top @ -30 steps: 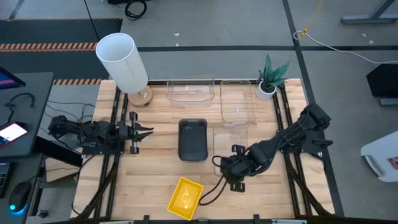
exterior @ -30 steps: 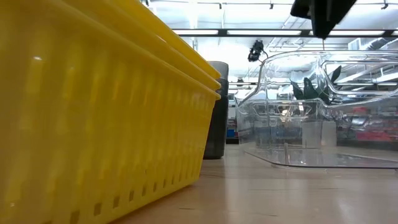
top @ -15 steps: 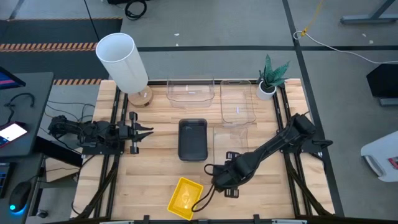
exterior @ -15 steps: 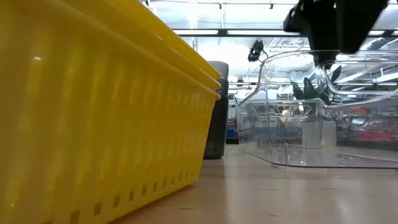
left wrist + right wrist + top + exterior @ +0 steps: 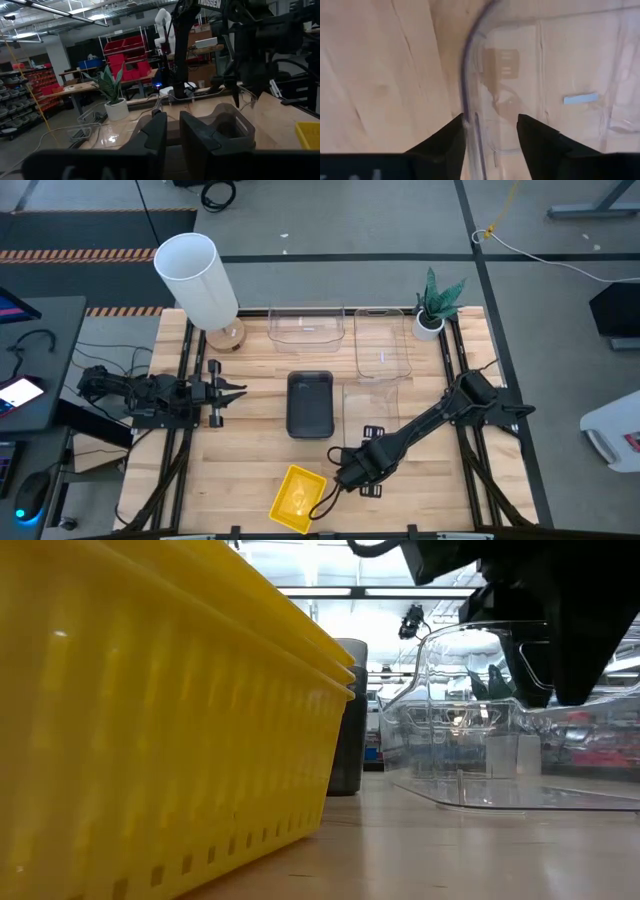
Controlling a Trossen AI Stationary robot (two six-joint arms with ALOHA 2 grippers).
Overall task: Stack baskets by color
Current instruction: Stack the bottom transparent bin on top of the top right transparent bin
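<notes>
Three clear baskets show in the high view: two at the far edge (image 5: 306,325) (image 5: 382,340) and one nearer the middle (image 5: 372,402). My right gripper (image 5: 352,467) points down, open, at that basket's near left corner. In the right wrist view its fingers (image 5: 451,136) stand on either side of the clear rim (image 5: 466,85). A dark grey basket (image 5: 310,404) rests on the table beside it. Yellow baskets (image 5: 298,498), nested, sit near the front edge. My left gripper (image 5: 238,392) waits at the table's left, slightly open, holding nothing.
A tall white cylinder (image 5: 197,278) stands at the far left corner and a small potted plant (image 5: 432,308) at the far right. In the low view the yellow stack (image 5: 150,740) fills the left half. Bare wood lies between the yellow baskets and the grey one.
My right gripper has come down over the middle clear basket's near left corner, tipping to point straight down. In the low view it has dropped in front of the clear basket. The baskets have not moved.
</notes>
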